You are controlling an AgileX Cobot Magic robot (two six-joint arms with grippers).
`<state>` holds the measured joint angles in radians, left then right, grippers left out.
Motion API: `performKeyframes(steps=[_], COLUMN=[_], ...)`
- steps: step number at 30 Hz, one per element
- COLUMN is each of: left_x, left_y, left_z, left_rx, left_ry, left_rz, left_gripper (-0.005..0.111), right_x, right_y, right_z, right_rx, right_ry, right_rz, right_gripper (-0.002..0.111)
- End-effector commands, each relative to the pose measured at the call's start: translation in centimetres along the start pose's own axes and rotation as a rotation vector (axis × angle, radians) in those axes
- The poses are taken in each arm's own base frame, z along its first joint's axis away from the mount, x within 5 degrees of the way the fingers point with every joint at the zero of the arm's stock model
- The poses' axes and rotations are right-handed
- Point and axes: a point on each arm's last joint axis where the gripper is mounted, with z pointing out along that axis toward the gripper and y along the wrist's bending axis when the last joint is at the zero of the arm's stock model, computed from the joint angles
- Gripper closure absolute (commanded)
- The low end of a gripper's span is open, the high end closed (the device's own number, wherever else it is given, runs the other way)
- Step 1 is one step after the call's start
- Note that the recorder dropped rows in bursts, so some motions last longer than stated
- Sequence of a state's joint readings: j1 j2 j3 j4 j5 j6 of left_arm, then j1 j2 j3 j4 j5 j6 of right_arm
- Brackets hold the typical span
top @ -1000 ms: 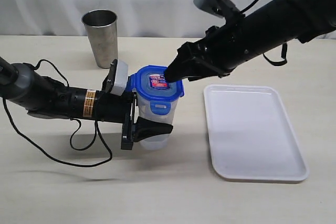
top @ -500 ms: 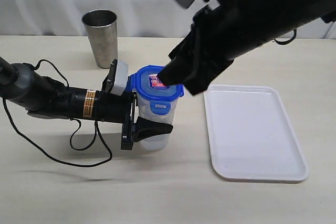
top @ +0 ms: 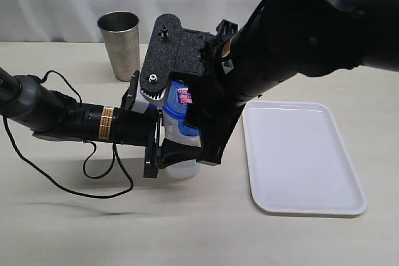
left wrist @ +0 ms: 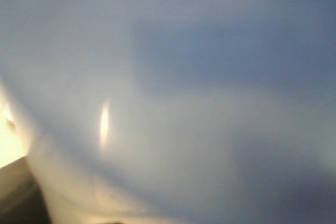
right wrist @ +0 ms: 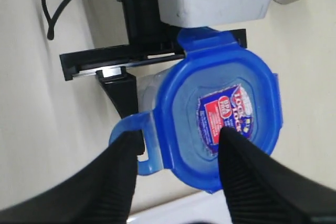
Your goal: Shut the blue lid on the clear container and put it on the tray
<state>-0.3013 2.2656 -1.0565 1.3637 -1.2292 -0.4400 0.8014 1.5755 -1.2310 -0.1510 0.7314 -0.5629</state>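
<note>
Now my left claw point(top: 184, 147) is clenched around the clear container point(top: 181, 169), which stands upright on the counter point(top: 62, 216) at the middle of the exterior frame. One finger lies across its near side. The left wrist view gives only a pale blue blur pressed close to the lens.

The blue lid point(right wrist: 210, 98) sits on top of the container, with its red-and-white sticker point(right wrist: 226, 114) facing up. My right claw point(right wrist: 181, 140) hangs directly over it with the jaws spread apart, gripping nothing. One fingertip point(right wrist: 229, 136) is over the sticker, and the other is beside a flap point(right wrist: 131, 140) that juts out from the lid's edge. Whether either fingertip touches the lid I cannot tell.

In the exterior view my right arm covers most of the lid. The tray point(top: 299, 160) lies flat at the right of that frame, just beside the container and apart from it. A steel cup point(top: 120, 43) stands at the upper left.
</note>
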Motion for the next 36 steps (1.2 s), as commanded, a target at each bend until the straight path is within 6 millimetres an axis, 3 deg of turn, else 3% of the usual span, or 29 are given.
performKeyframes(steps=[1, 17, 36], left_x=[-0.2, -0.2, -0.1], left_y=[0.1, 0.1, 0.0], left_z=[0.1, 0.1, 0.1], left_rx=[0.003, 0.003, 0.011], left_ry=[0.007, 0.007, 0.011], left_rz=[0.005, 0.005, 0.008], left_gripper=[0.107, 0.107, 0.107], right_x=[0.2, 0.8, 3.4], right_y=[0.4, 0.9, 3.1], right_z=[1.6, 5.0, 8.4], right_rx=[-0.020, -0.055, -0.054], right_ry=[0.038, 0.136, 0.166], right_rz=[-0.008, -0.105, -0.206], right_gripper=[0.062, 0.066, 0.071])
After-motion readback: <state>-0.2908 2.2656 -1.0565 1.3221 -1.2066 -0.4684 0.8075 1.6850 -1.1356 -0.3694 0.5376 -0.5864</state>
